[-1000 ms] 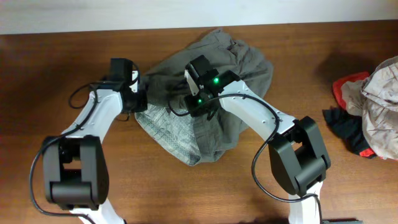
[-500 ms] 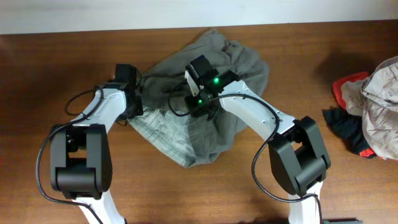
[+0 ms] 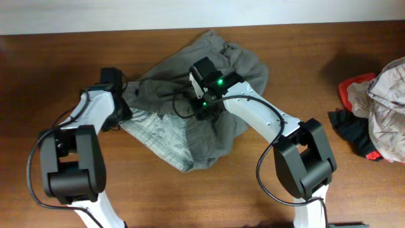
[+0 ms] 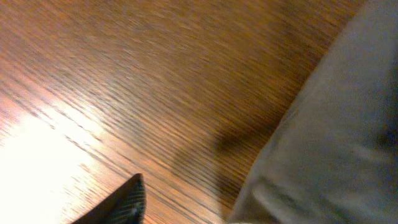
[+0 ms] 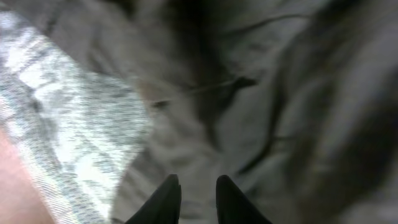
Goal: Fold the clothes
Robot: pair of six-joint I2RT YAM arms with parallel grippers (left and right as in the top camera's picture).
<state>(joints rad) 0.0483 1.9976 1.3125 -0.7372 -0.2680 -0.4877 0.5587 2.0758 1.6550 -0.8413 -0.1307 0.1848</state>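
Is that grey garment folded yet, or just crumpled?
Crumpled, not folded: the grey garment lies bunched in creases, pale inside fabric exposed.

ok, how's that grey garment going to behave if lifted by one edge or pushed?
Probably floppy: the grey garment lies crumpled in deep folds, so it should sag, not hold shape. Pushed, it would likely bunch rather than slide whole on the wooden table.

I can't read any words, numbers or signs here. My arms, the clothes (image 3: 190,120) and the table (image 3: 316,50) show no writing I can make out.
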